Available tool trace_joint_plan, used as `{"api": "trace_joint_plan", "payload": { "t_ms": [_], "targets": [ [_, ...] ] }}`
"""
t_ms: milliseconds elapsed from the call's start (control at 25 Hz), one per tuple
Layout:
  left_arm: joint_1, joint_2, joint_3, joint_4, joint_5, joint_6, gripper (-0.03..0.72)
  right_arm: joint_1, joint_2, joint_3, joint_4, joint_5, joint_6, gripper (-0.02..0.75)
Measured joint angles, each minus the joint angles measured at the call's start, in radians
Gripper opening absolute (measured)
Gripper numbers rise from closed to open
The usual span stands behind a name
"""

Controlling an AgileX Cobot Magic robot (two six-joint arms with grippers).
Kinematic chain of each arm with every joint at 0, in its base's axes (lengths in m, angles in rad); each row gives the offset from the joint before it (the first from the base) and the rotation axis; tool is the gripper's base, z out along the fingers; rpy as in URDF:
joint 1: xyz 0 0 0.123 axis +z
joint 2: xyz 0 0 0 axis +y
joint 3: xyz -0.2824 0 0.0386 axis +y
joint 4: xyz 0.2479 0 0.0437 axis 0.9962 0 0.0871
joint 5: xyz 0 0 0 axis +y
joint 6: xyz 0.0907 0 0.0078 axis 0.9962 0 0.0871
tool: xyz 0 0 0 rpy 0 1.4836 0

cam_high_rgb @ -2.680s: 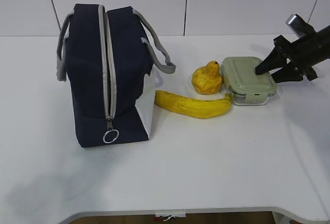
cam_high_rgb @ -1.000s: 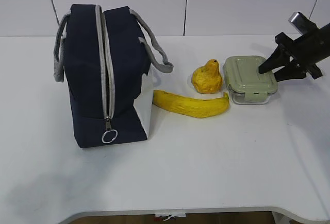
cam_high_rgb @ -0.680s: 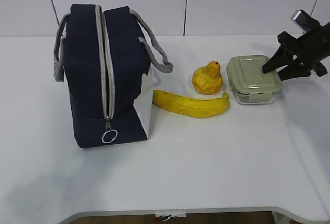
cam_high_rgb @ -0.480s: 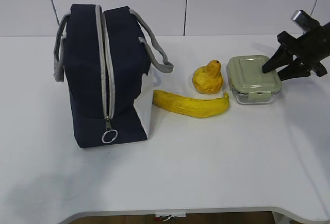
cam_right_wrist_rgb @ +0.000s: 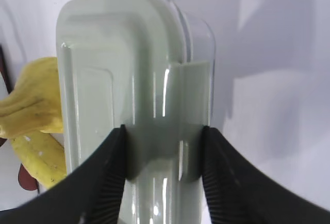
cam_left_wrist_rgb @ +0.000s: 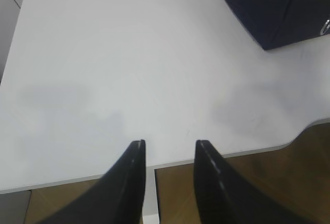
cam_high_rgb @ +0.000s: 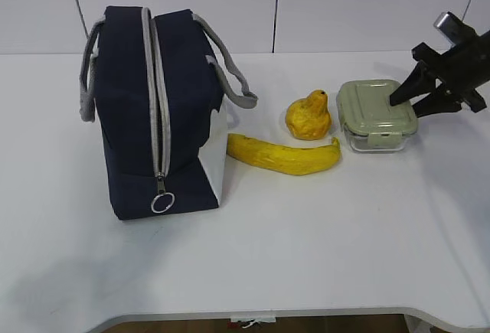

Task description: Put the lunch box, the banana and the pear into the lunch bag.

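Sitting on the white table, the lunch box has the right gripper over its far right edge, jaws partly open with the lid's clip between them in the wrist view; I cannot tell if they squeeze it. The pear sits just left of the box, the banana lies in front, and the unzipped lunch bag stands further left. The left gripper hangs partly open and empty over the table's near edge.

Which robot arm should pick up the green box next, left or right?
The right one, probably. The right gripper already sits at the lunch box, its fingers over the lid's clip. The left gripper hangs open over bare table near the lunch bag, far from the box.
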Motion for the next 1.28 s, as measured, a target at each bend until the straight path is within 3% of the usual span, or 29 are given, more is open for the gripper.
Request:
{"api": "trace_joint_plan", "payload": {
  "t_ms": [1280],
  "targets": [
    [0.0, 0.0, 0.0, 0.0, 0.0, 0.0, 0.244, 0.0, -0.014, 0.001, 0.005, 0.0, 0.014, 0.352]
  ]
}}
